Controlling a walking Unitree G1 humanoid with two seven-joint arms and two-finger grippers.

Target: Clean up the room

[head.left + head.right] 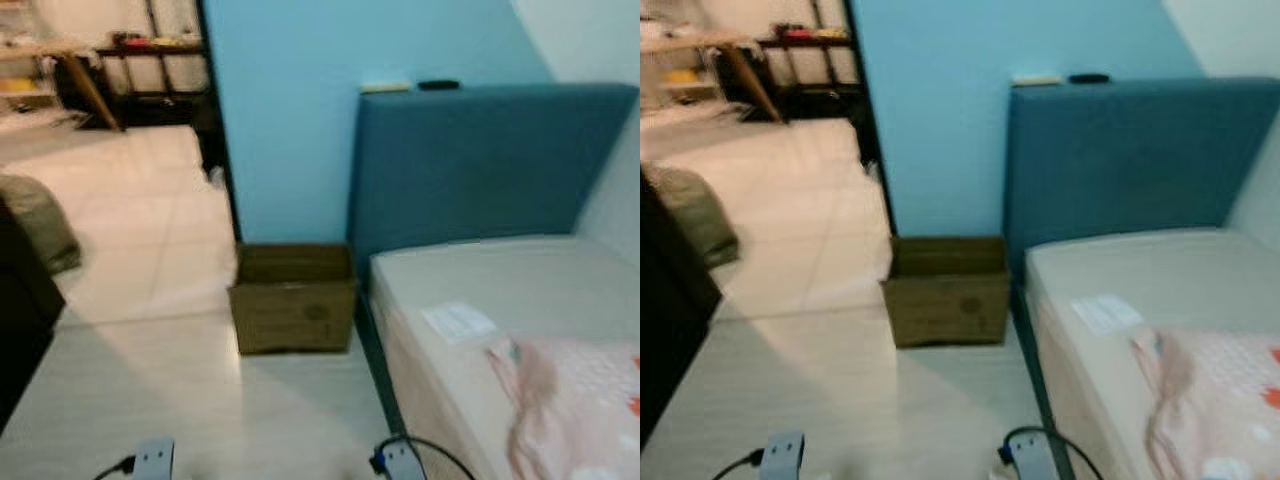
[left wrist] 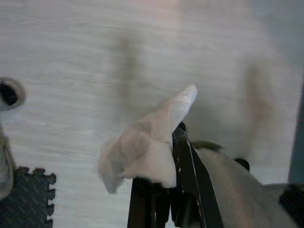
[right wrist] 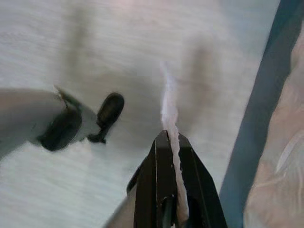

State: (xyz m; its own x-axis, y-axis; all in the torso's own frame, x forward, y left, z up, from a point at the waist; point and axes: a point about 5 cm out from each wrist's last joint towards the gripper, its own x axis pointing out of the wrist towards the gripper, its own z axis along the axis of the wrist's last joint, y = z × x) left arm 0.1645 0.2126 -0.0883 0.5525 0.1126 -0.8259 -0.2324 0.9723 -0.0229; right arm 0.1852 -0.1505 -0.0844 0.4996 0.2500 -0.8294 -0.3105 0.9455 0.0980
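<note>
My left gripper (image 2: 161, 183) is shut on a crumpled white tissue (image 2: 142, 147) that puffs out above its black fingers, over the pale wood floor. My right gripper (image 3: 168, 142) is shut on a thin white strip of paper (image 3: 168, 107) that sticks up from between its fingertips. An open brown cardboard box (image 1: 293, 297) stands on the floor ahead, against the blue wall and beside the bed. Both wrists (image 1: 150, 460) show at the bottom edge of the head views.
A bed with a blue headboard (image 1: 480, 160), a bare mattress (image 1: 520, 290) with a paper slip (image 1: 458, 321) and a pink cloth (image 1: 570, 400) is at the right. A dark cabinet (image 1: 20, 300) stands left. A doorway leads to a tiled room with tables (image 1: 60, 60).
</note>
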